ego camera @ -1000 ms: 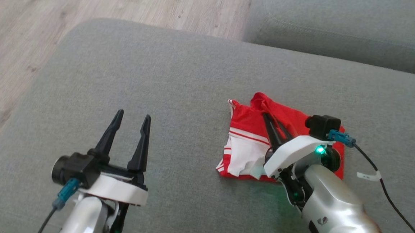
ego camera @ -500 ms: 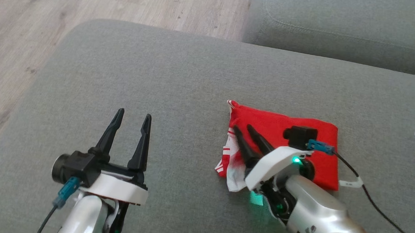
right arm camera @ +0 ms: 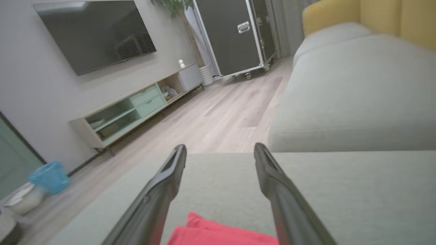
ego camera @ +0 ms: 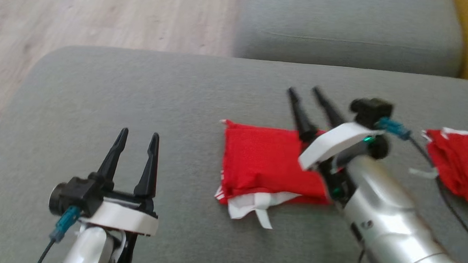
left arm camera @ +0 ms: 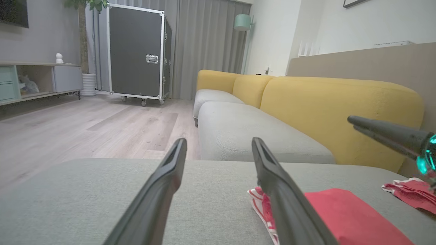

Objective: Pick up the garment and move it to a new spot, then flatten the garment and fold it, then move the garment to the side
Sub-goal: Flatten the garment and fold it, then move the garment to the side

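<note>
The garment [ego camera: 264,162] is a red piece with white trim, folded into a compact rectangle on the grey cushion [ego camera: 139,93], white edges poking out at its near side. It also appears in the left wrist view [left arm camera: 344,211] and the right wrist view [right arm camera: 218,234]. My right gripper [ego camera: 304,91] stands open with nothing between its fingers, raised above the garment's far right corner. My left gripper [ego camera: 138,133] is open and empty, well to the left of the garment above bare cushion.
A second red and white cloth [ego camera: 459,161] lies at the right edge of the cushion. Another grey seat cushion [ego camera: 345,36] sits beyond, with a yellow backrest [left arm camera: 333,109]. Wooden floor [ego camera: 83,12] runs off the cushion's left and far side.
My right gripper let go of the garment, opened, and rose up and away from it. The garment now lies folded over, red side up. The head camera has shifted.
</note>
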### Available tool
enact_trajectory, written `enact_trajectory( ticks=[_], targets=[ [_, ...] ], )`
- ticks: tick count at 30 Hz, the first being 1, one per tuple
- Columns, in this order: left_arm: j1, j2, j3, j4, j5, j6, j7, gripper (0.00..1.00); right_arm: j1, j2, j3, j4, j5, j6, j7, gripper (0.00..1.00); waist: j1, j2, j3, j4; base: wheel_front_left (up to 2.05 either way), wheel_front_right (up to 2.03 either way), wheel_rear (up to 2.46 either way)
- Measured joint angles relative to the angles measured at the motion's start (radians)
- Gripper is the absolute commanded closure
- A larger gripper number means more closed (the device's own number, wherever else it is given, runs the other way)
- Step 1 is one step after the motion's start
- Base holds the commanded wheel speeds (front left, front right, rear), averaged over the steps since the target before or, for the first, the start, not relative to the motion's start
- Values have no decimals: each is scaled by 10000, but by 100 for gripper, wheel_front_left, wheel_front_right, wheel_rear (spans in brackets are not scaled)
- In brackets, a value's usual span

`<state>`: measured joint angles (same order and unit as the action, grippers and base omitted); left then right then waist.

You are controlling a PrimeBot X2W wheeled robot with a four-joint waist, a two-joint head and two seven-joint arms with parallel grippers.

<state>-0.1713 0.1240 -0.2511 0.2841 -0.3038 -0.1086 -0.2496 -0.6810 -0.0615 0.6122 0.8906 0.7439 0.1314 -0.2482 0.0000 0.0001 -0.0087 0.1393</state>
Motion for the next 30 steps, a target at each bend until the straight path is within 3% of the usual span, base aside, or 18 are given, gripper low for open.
enact_trajectory(
  ticks=[5,6,13,19,30],
  targets=[
    [301,-21,334,-19,-207,77,-17,0,1069,-140,-2936,-1258,-3386,0,-27,0,0,0,-104,-698,0,0,0],
    [301,-21,334,-19,-207,77,-17,0,1069,-140,-2936,-1258,-3386,0,-27,0,0,0,-104,-698,0,0,0],
    [448,-221,742,-192,-119,115,-27,0,3582,-115,-5288,-3620,-6351,0,-27,0,0,0,-212,-1409,0,0,0],
    [926,-539,1231,-332,-142,58,-27,0,5170,15,-5891,-5024,-6426,0,-27,0,0,0,-246,-1665,0,0,0],
    [1081,-692,1383,-316,153,-73,-27,0,5682,111,-5762,-5348,-6040,0,-27,0,0,0,-172,-1580,0,0,0]
  ],
)
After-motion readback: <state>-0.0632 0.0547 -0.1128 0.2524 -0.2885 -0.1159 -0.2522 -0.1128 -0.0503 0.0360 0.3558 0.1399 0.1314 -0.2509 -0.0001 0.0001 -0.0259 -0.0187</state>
